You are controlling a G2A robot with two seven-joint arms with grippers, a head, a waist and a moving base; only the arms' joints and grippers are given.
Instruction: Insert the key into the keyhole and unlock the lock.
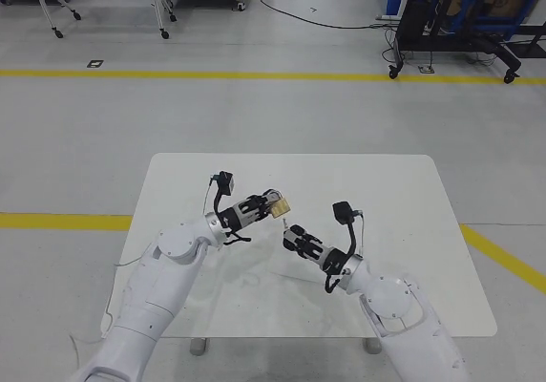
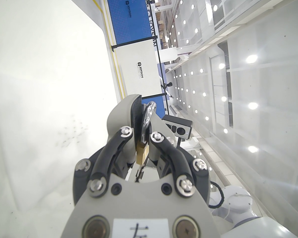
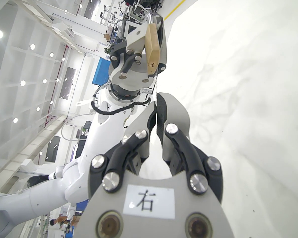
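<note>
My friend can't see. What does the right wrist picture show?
The left gripper holds a brass padlock above the white table, keyhole end facing the camera. Nearer, the right gripper is shut, pointing toward it.

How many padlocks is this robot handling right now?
1. The brass padlock is clamped in the left gripper, over the white table; no other is visible.
</note>
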